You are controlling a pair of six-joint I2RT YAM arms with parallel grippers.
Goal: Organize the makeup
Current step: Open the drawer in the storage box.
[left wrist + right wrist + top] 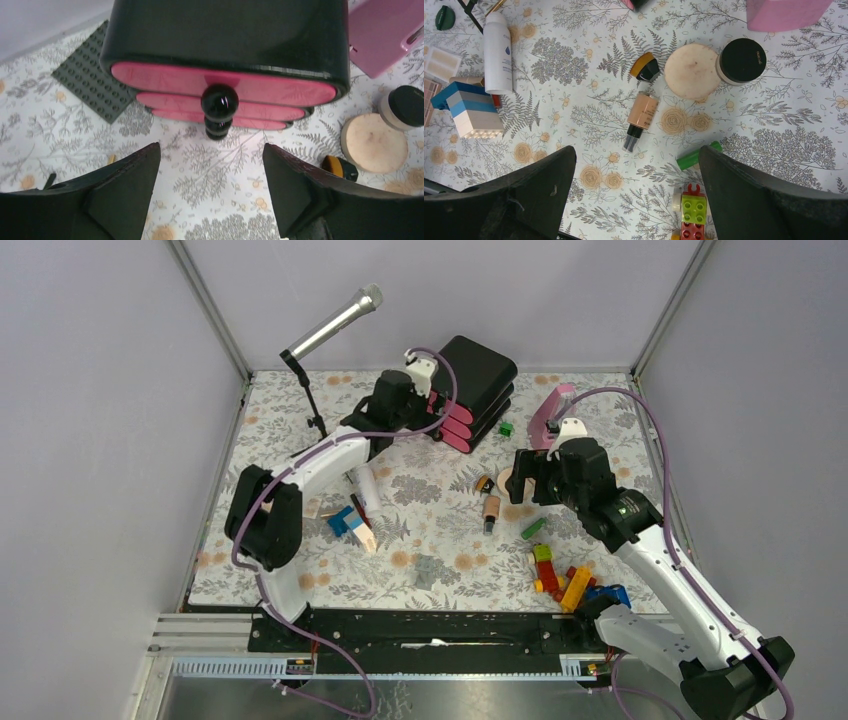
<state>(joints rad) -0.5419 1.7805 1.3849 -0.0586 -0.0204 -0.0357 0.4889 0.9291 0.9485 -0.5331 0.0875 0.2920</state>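
At the far end of the table [440, 530], the left gripper [211, 150] is facing a black drawer unit [225, 35], jaws spread wide and empty, lined up on its top knob [220, 101], probably to pull it. The right gripper [636, 150], also wide open and empty, is hovering over the peach bottle [642, 111] lying flat below.

The left arm [300, 475] rises from its base to a bent elbow, and its forearm stretches far forward and to the right. At its end the left hand [210, 150] is raised and close to level, facing forward, its two dark fingers [125, 190] spread well apart. The right arm [670, 570] climbs from its base and leans forward and to the left. The right hand [636, 152] is raised and slants downward, its fingers [744, 195] parted as wide as they go.
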